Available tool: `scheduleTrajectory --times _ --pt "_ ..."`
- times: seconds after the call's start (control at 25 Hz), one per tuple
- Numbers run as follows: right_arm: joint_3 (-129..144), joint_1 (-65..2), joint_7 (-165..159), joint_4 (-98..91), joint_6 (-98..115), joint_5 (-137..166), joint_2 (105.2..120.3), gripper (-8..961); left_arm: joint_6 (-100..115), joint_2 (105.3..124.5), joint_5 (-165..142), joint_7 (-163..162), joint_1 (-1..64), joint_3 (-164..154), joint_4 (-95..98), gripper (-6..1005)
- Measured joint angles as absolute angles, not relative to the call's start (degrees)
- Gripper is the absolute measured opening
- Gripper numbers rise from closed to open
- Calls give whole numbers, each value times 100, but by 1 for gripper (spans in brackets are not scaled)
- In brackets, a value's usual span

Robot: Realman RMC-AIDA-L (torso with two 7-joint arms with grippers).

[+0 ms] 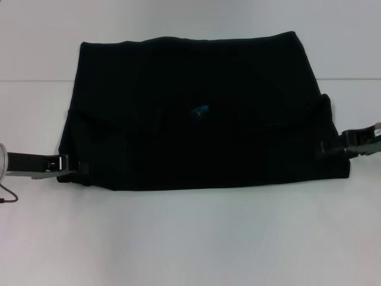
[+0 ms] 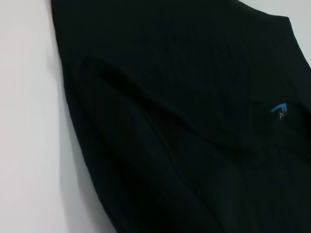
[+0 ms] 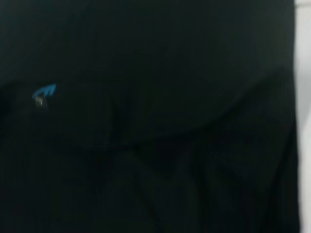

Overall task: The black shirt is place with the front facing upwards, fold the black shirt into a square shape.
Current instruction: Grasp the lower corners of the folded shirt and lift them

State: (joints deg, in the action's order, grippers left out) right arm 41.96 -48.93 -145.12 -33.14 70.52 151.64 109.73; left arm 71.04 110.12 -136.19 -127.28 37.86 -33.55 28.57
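The black shirt (image 1: 196,113) lies on the white table, folded into a wide rectangle with a fold line curving across its middle. Its small blue neck label (image 1: 199,111) shows near the centre, and also in the left wrist view as the label (image 2: 279,109) and in the right wrist view as the label (image 3: 44,92). No lettering shows. My left gripper (image 1: 74,167) is at the shirt's near left corner, touching the cloth edge. My right gripper (image 1: 326,149) is at the shirt's right edge, close to the near right corner. Both wrist views are filled by the shirt (image 2: 184,121), the shirt (image 3: 155,145).
The white table (image 1: 190,238) extends in front of the shirt and to both sides. A thin dark cable (image 1: 8,197) hangs by my left arm at the left edge. A seam in the table (image 1: 36,80) runs behind the shirt's far part.
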Motion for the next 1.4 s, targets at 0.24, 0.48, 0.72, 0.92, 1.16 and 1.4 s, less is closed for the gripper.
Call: scheduleTrajectory --times 0.24,0.48,0.72,0.92,1.16,1.4 --pt "4273 -4876 -14510 -3198 6832 15165 11118 872 7116 11012 -13613 -12736 3788 -3348 2869 35" --pt "4271 -4859 -14514 -3192 6811 15150 11187 869 7120 11012 -13613 -12737 3793 -3338 2878 34" --pt "4433 -4818 -14475 -3167 6729 15186 11206 866 7120 11012 -13606 -12754 3797 -3338 2888 36" --pt "4431 -4780 -14428 -3166 6758 15170 11206 717 7120 11013 -13605 -12754 3797 -3331 2895 35" --pt "4407 -4742 -14369 -3178 6818 15169 11206 394 7199 11012 -13605 -12753 3804 -3330 2909 34" --pt "4377 -4698 -14361 -3266 6998 15158 11206 265 7293 11009 -13605 -12753 3806 -3331 2910 35"
